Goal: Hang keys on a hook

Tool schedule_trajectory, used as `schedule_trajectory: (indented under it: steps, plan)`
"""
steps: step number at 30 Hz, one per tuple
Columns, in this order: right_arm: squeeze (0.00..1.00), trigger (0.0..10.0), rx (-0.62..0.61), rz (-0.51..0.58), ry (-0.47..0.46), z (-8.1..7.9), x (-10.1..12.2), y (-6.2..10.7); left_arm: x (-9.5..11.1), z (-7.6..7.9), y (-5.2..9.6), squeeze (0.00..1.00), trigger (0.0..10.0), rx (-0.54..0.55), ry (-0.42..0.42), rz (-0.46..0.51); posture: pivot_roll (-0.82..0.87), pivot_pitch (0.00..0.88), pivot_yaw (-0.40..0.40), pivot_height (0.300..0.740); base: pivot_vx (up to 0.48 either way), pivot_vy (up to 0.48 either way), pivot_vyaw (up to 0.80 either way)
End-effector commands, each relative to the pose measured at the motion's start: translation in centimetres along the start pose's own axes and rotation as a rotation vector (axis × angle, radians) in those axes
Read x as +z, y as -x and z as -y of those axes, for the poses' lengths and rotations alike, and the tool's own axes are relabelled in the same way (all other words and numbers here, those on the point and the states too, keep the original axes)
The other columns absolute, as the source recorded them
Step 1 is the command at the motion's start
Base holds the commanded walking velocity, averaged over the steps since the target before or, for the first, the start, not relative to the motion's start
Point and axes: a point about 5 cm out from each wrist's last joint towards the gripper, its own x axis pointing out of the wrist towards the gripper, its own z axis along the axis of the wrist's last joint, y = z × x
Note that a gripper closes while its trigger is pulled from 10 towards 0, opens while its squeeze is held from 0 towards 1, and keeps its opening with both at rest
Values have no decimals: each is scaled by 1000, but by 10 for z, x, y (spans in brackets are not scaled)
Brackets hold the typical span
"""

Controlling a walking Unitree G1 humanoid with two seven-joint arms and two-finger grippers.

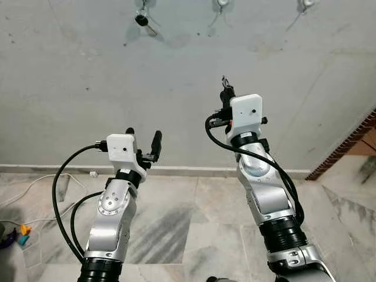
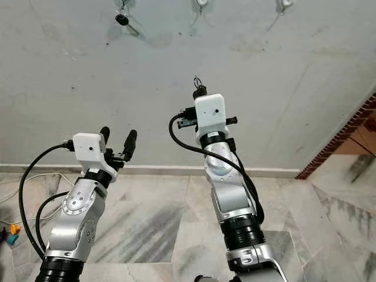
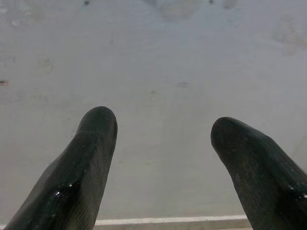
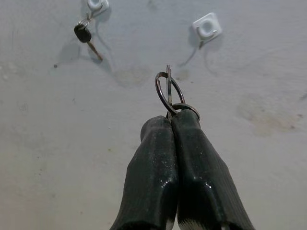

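I face a grey wall (image 1: pixel 176 88) above a marble floor (image 1: pixel 176 217). My left gripper (image 3: pixel 163 143) is raised toward the wall, jaws apart and empty. My right gripper (image 4: pixel 171 125) is higher, jaws clamped on a key ring (image 4: pixel 169 93) below a white hook (image 4: pixel 207 26). A black-headed key (image 4: pixel 83 33) hangs on a neighbouring hook (image 4: pixel 97 5).

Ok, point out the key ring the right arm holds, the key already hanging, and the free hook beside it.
Key ring (image 4: pixel 169 91), right wrist view, on the ring's loop.
Hanging key (image 4: pixel 82 33), right wrist view, on its black head.
Free hook (image 4: pixel 207 27), right wrist view, on its white base.
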Motion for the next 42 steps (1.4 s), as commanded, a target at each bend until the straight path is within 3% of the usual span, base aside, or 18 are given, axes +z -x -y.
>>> schedule_trajectory:
  steps: [1, 37, 42]
  plan:
    - [0, 10000, 10, 5, 0, -3, 1, -2, 2, -1, 1, 0, 10000, -4, -8, 6, 44, 142, 3, 740, 345, 0, 0]
    - [0, 10000, -5, 20, 7, 1, 2, -2, -2, -1, 4, 0, 10000, 0, -12, -11, 47, 150, 0, 740, 347, 0, 0]
    - [0, 10000, -5, 21, 8, 1, 2, -1, -8, -3, 10, 0, 10000, -13, -68, -17, 49, 153, 0, 740, 48, 0, 0]
